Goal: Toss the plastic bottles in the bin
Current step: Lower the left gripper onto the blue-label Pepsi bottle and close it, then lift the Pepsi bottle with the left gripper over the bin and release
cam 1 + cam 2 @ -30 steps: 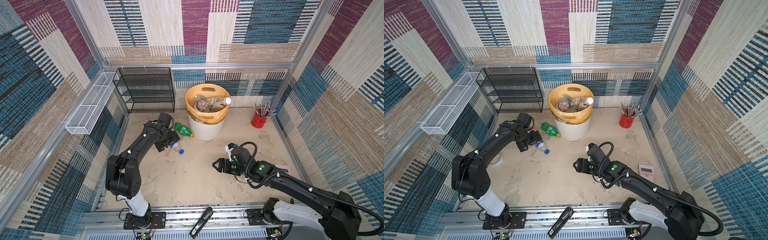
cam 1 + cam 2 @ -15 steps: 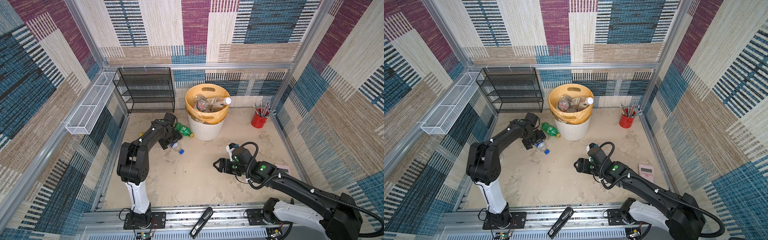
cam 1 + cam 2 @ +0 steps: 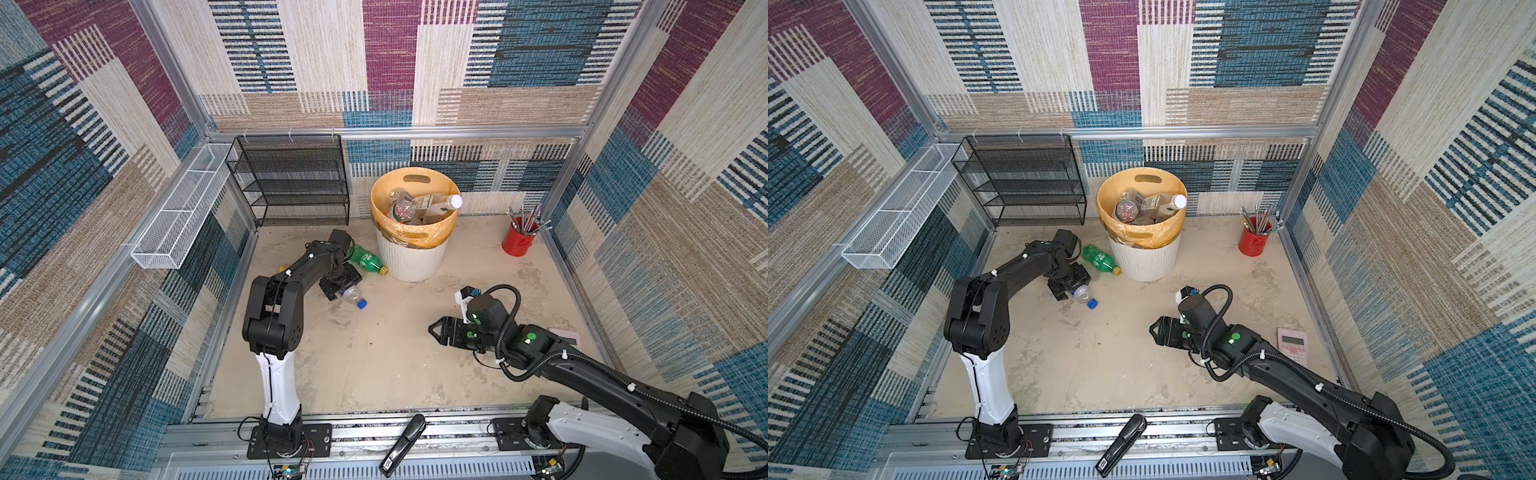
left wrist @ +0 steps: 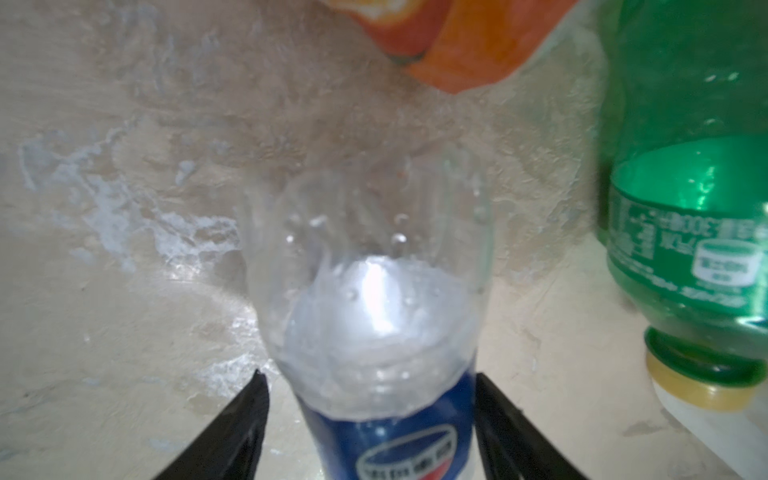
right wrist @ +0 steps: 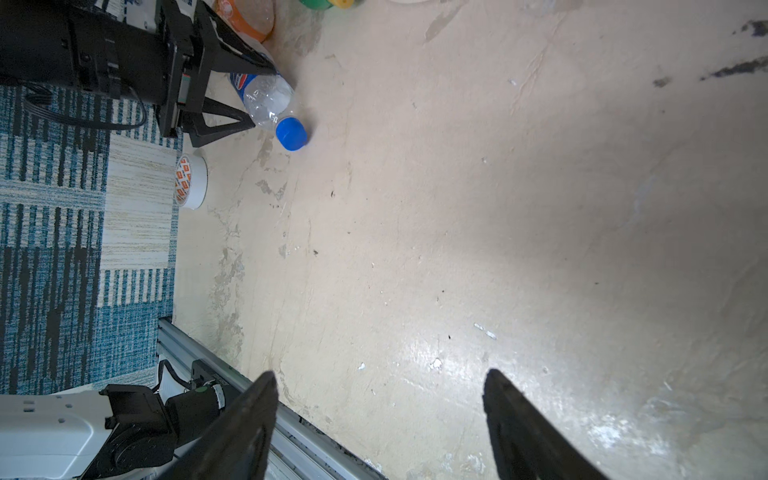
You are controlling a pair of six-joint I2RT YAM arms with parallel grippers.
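While my left end effector (image 4: 368, 376) straddles the bottle (image 4: 374, 291), jaws not yet pinching, I judge it light and crushable. Its labelled middle should grip best.

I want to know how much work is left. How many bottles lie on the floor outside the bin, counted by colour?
Clear bottle with blue label and cap: 1
Green bottle with yellow cap: 1
Orange-labelled bottle, seen only in part: 1
Total outside the bin: 3
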